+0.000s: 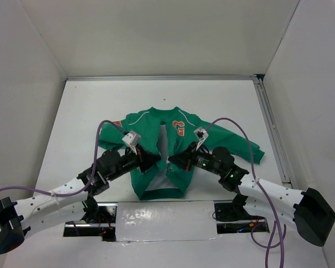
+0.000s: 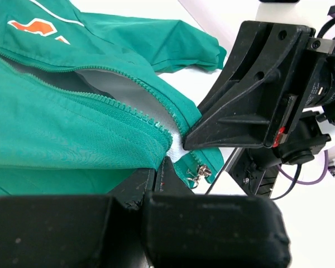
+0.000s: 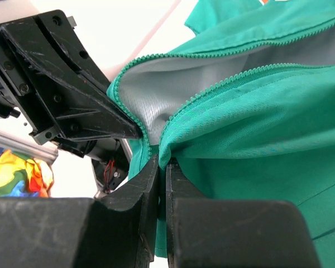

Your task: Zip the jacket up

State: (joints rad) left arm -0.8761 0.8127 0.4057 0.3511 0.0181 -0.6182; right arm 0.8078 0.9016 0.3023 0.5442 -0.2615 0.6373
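The green jacket [image 1: 156, 125] lies flat on the white table, collar away from me, its front open and showing grey lining [image 3: 156, 95]. An orange G [image 1: 179, 128] marks the chest. My left gripper [image 1: 156, 161] is shut on the zip edge of one front panel [image 2: 56, 128] low down. My right gripper [image 1: 172, 161] is shut on the other panel's edge [image 3: 268, 123], with green cloth pinched between its jaws. The two grippers' tips nearly meet over the open front. A small metal zip pull [image 2: 200, 174] hangs from the hem corner just beyond the left jaws.
White walls enclose the table on three sides. A metal rail [image 1: 271, 128] runs along the right side. A silvery taped strip [image 1: 162, 215] lies between the arm bases. Purple cables [image 1: 97, 148] loop over both arms. A multicoloured cloth [image 3: 17, 170] shows at the edge of the right wrist view.
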